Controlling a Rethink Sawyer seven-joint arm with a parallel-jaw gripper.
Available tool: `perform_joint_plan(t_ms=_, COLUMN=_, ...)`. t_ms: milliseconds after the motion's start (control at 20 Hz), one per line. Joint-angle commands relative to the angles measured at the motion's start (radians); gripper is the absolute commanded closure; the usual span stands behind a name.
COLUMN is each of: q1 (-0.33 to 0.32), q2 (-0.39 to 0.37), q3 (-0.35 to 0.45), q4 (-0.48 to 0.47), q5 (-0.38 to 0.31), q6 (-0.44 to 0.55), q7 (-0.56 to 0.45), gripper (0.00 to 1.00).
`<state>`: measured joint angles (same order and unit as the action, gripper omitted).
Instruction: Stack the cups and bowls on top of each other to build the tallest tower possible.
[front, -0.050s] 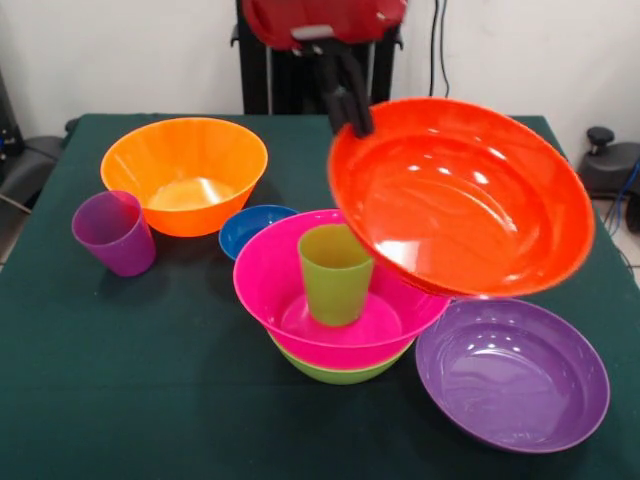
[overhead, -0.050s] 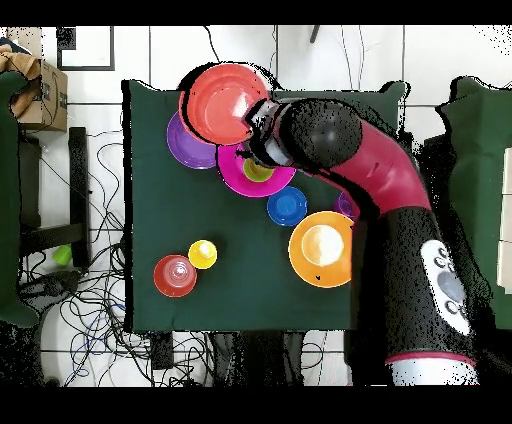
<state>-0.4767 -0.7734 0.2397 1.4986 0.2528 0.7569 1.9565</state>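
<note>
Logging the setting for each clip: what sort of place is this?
Probably a robotics lab or test room, not a home. A table under dark green cloth stands on a tiled floor with loose cables trailing around it, and the gripper holds a red-orange bowl among scattered plastic bowls and cups.

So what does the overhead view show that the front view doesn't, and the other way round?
Only the overhead view shows the yellow cup and the small red-orange bowl, standing side by side away from the rest, plus most of the arm. Only the front view shows the lime green bowl under the pink bowl, and the purple cup whole. Both show the gripper holding the large red-orange bowl by its rim, the green cup inside the pink bowl, and the purple bowl, blue bowl and orange bowl.
</note>
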Motion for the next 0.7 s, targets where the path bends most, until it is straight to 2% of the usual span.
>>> perform_joint_plan(t_ms=50, q1=-0.075, q2=-0.003, q3=-0.005, q4=0.059, q5=-0.080, q6=0.140, q7=-0.059, gripper=1.00)
perform_joint_plan(t_ms=350, q1=-0.086, q2=0.015, q3=0.003, q4=0.084, q5=-0.136, q6=0.076, q7=-0.063, gripper=1.00)
perform_joint_plan(t_ms=700, q1=-0.074, q2=0.022, q3=0.030, q4=0.131, q5=-0.134, q6=-0.017, q7=-0.001, gripper=1.00)
